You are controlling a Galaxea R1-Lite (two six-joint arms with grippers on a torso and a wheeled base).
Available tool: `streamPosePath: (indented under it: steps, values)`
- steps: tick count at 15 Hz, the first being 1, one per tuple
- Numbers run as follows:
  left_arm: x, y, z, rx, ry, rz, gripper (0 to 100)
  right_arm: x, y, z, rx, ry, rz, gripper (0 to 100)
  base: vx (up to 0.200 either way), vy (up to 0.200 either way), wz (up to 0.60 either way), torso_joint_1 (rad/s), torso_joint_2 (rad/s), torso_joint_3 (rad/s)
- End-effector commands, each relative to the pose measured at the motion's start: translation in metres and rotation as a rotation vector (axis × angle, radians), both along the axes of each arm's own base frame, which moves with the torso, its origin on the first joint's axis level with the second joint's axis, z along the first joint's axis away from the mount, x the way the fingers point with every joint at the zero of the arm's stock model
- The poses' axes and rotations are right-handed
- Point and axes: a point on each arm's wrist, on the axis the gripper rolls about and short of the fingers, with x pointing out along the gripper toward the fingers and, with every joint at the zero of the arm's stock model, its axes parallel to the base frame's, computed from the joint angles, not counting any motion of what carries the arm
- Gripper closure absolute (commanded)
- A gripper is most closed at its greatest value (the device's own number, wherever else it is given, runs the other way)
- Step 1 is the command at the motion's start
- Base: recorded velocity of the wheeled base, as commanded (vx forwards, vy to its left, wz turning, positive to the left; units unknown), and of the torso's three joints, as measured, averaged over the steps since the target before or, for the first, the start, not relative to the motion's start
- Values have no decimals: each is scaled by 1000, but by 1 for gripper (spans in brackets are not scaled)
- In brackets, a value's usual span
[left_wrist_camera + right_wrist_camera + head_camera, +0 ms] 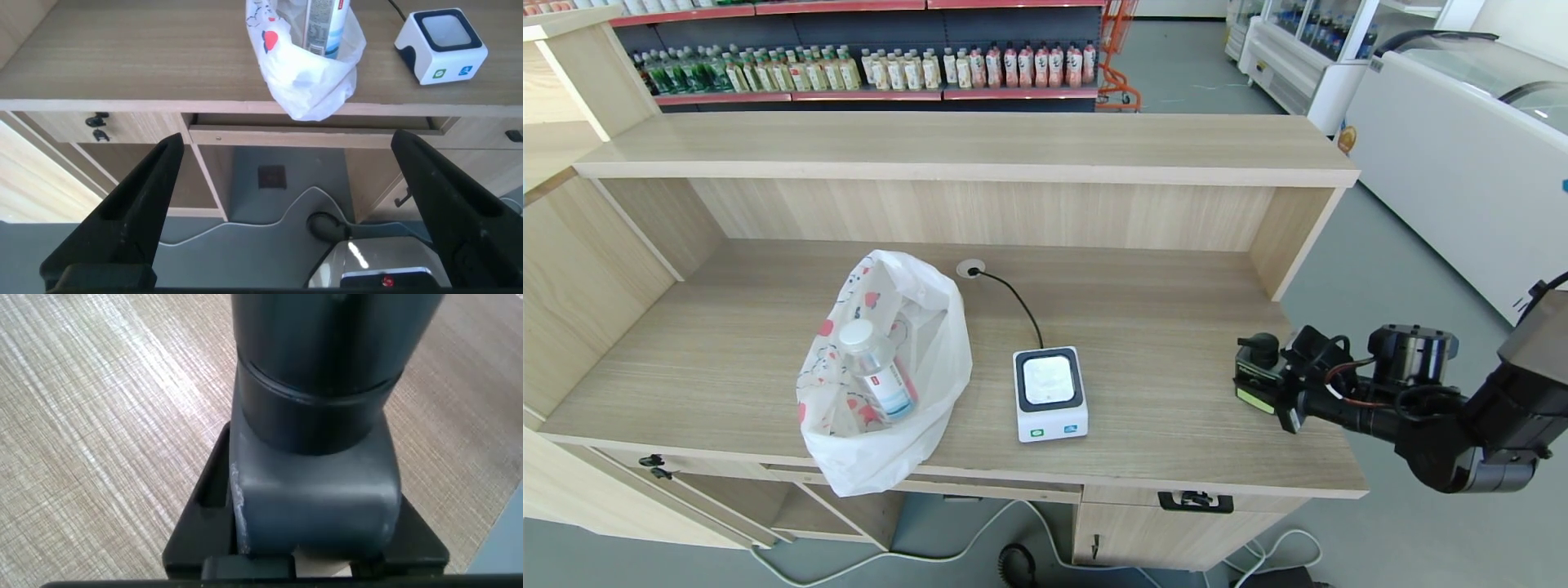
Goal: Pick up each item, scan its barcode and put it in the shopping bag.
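Note:
A white shopping bag (882, 408) with red prints stands open near the counter's front edge, left of centre. A clear bottle (878, 371) with a white cap lies inside it. The white barcode scanner (1049, 392) sits just right of the bag. My right gripper (1262, 380) hovers over the counter's right end, shut on a dark container (1258, 351) with a black cap. Up close the dark container (319, 490) sits between the fingers above the wood. My left gripper (286, 204) is open below the counter's front edge, facing the shopping bag (306, 65) and the scanner (441, 41).
The wooden counter (1160, 327) has a raised back shelf and side walls. The scanner's black cable (1017, 298) runs to a grommet hole (970, 267). Drawers and handles (100, 122) line the counter front. A white freezer (1445, 155) stands at the right.

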Motion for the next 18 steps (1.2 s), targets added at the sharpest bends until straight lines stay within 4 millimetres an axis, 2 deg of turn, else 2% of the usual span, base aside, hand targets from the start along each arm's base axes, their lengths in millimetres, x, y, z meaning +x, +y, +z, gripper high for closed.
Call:
streamPosePath:
  steps: [1, 3, 4, 6, 7, 8, 10, 11, 12, 13, 15, 16, 18]
  values:
    - [0, 0, 0, 0, -1, 0, 0, -5, -1, 8, -14, -23, -1, 100, 0, 0, 0, 0, 0, 0]
    - [0, 0, 0, 0, -1, 0, 0, -19, -2, 42, -29, -120, -5, 100, 0, 0, 0, 0, 0, 0]
    - [0, 0, 0, 0, -1, 0, 0, -33, -7, 64, -32, -172, -24, 100, 0, 0, 0, 0, 0, 0]
    - [0, 0, 0, 0, -1, 0, 0, -70, -19, 98, -41, -247, -70, 100, 0, 0, 0, 0, 0, 0]
    - [0, 0, 0, 0, -1, 0, 0, -97, -23, 118, -52, -301, -95, 100, 0, 0, 0, 0, 0, 0]
    - [0, 0, 0, 0, -1, 0, 0, -112, -23, 135, -90, -373, -99, 100, 0, 0, 0, 0, 0, 0]
    - [0, 0, 0, 0, -1, 0, 0, -149, -17, 160, -295, -616, -72, 100, 0, 0, 0, 0, 0, 0]
    - [0, 0, 0, 0, -1, 0, 0, -167, -9, 170, -414, -754, -23, 100, 0, 0, 0, 0, 0, 0]
    - [0, 0, 0, 0, -1, 0, 0, -182, 8, 178, -539, -923, 91, 100, 0, 0, 0, 0, 0, 0]
    - [0, 0, 0, 0, -1, 0, 0, -190, 24, 176, -639, -1044, 187, 100, 0, 0, 0, 0, 0, 0]
    - [0, 0, 0, 0, -1, 0, 0, -204, 43, 180, -780, -1258, 283, 100, 0, 0, 0, 0, 0, 0]
    - [0, 0, 0, 0, -1, 0, 0, -217, 58, 191, -829, -1486, 336, 100, 0, 0, 0, 0, 0, 0]
    - [0, 0, 0, 0, -1, 0, 0, -232, 81, 205, -813, -1854, 374, 100, 0, 0, 0, 0, 0, 0]
